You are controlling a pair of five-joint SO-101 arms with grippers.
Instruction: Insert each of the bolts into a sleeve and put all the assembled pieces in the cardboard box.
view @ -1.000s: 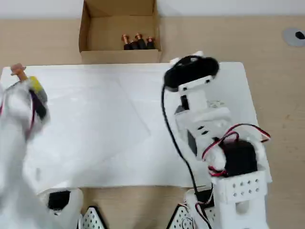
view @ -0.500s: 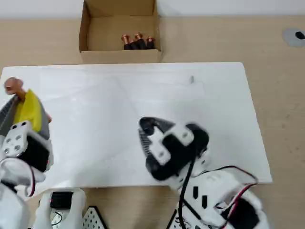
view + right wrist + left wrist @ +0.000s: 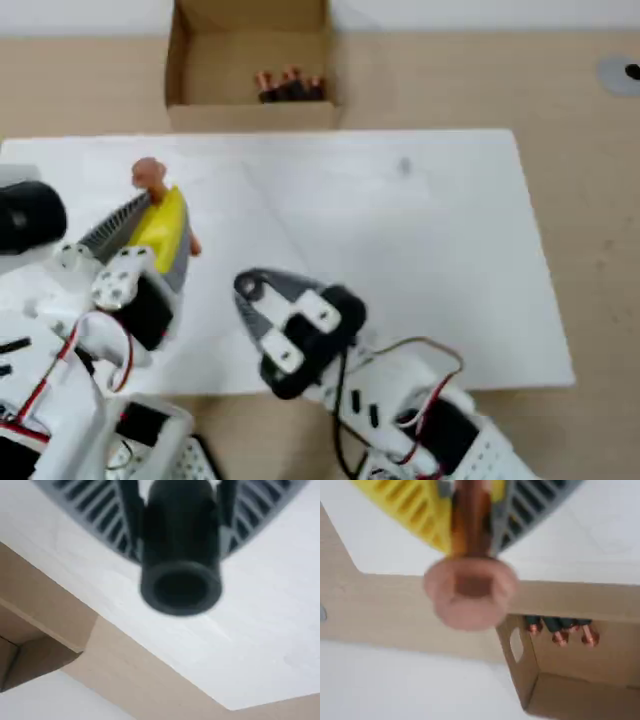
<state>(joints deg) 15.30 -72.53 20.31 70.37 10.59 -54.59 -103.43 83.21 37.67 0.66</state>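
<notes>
My left gripper [image 3: 155, 205], with one yellow and one grey finger, is shut on a copper bolt [image 3: 149, 174] whose head [image 3: 470, 590] sticks out past the fingertips. It hovers over the left part of the white mat [image 3: 400, 250]. My right gripper [image 3: 250, 295] is shut on a black sleeve [image 3: 180, 555], its open end [image 3: 181, 587] facing outward, over the mat's near middle. The cardboard box [image 3: 180, 60] stands at the far edge and holds four assembled pieces [image 3: 290, 87], also seen as copper heads [image 3: 560, 632] in the left wrist view.
The wooden table [image 3: 580, 130] surrounds the mat. A grey round disc [image 3: 622, 72] lies at the far right corner. Both arm bases crowd the near edge, with red and black wires [image 3: 420, 350] trailing behind the right arm.
The left gripper swung right and toward the middle with the bolt. The right arm pulled back from the far right of the mat to its near middle, carrying the sleeve.
</notes>
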